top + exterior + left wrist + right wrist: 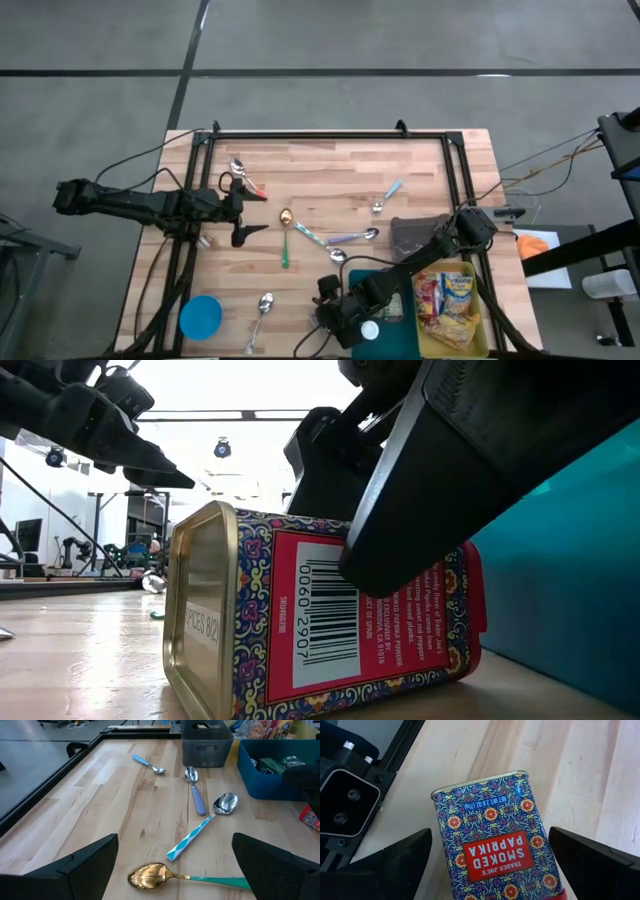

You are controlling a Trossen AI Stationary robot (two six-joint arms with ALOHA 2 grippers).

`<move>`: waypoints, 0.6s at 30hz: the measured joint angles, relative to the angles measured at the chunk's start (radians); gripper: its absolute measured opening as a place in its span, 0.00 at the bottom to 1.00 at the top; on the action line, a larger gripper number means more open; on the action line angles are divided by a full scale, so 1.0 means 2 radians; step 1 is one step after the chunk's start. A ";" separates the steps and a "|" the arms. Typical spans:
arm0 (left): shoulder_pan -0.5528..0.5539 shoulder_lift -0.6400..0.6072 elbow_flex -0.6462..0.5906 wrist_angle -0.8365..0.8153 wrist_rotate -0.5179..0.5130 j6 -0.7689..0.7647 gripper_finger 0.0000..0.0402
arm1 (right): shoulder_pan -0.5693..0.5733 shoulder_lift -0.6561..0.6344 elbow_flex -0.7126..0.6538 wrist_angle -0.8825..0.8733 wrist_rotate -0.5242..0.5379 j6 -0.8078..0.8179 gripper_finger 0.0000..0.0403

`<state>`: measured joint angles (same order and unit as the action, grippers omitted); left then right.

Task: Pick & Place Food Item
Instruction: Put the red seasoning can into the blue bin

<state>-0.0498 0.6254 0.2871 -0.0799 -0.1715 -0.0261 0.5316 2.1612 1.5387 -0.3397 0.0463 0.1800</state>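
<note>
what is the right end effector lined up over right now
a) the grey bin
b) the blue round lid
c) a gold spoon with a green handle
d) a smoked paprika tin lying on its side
d: in the right wrist view the smoked paprika tin lies on its side on the wood between the open fingers of the right end effector.

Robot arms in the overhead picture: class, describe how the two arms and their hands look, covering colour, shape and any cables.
Both arms are dark, almost black, built of jointed segments. The left hand and right hand each end in two dark, wedge-shaped fingers, matte and unmarked in the wrist views. Thin dark cables trail from the left arm's base across the table edge. No markings show.
</note>
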 joint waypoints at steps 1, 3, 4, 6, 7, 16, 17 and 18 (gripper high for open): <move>0.000 0.000 0.000 0.000 0.000 0.000 0.98 | 0.000 0.000 0.000 0.000 -0.001 0.000 0.99; 0.000 0.000 0.000 0.000 0.000 0.000 0.98 | 0.000 0.000 0.000 0.000 -0.001 -0.002 0.99; 0.000 0.000 0.000 0.000 0.000 0.000 0.98 | 0.000 0.000 0.000 0.000 -0.001 -0.002 0.99; 0.000 0.000 0.000 0.000 0.000 0.000 0.98 | 0.000 0.000 0.000 0.000 -0.001 -0.003 0.99; 0.000 0.000 0.000 0.000 0.000 0.000 0.98 | 0.000 0.000 0.000 0.000 -0.001 -0.003 0.99; 0.000 0.000 0.000 0.000 0.000 0.000 0.98 | 0.000 0.000 0.000 -0.001 -0.001 -0.003 0.99; 0.000 0.000 0.000 0.000 0.000 0.000 0.98 | 0.000 0.000 0.000 -0.001 -0.001 -0.003 0.99; 0.000 0.000 0.000 0.000 0.000 0.000 0.98 | 0.000 0.000 0.000 -0.001 -0.001 -0.003 0.99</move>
<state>-0.0498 0.6254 0.2871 -0.0799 -0.1715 -0.0265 0.5314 2.1612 1.5387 -0.3417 0.0444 0.1734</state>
